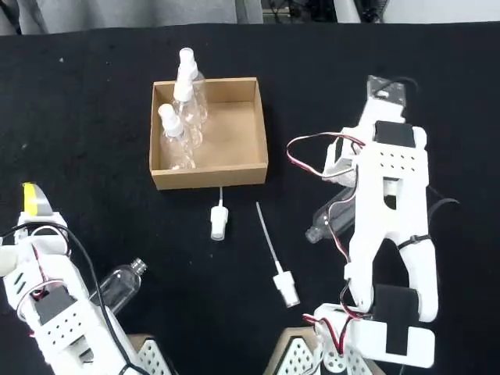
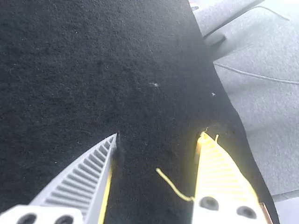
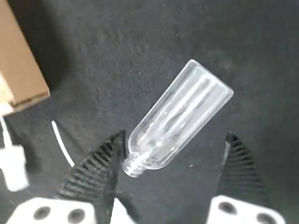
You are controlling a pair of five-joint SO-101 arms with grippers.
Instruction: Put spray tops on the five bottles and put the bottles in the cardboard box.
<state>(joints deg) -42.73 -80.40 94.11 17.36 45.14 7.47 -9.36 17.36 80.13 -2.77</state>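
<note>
The black table [image 1: 94, 94] is carrying everything. The right arm [image 1: 387, 211] is stretching from the near edge toward the far edge on the right half, and the left arm [image 1: 47, 305] is sitting at the near left corner.

The cardboard box [image 1: 234, 168] is standing toward the far edge, left of the middle. Three capped bottles [image 1: 178, 141] are standing upright along its left wall.

The right claw [image 3: 175, 135] is spread wide, with an uncapped bottle [image 3: 180, 121] lying on its side on the table between the two fingers, its threaded neck pointing toward the wrist. One finger is sitting just beside the neck; I cannot tell if it is touching.

The left claw [image 2: 159, 137] is also spread wide, hanging over bare table near the left edge.

A second uncapped bottle [image 1: 121, 285] is lying just beside the left arm.

Two spray tops are lying between the box and the near edge: one [image 1: 219, 221] just in front of the box, the other [image 1: 285, 287] nearer the right arm's base, its thin tube pointing toward the box.
</note>
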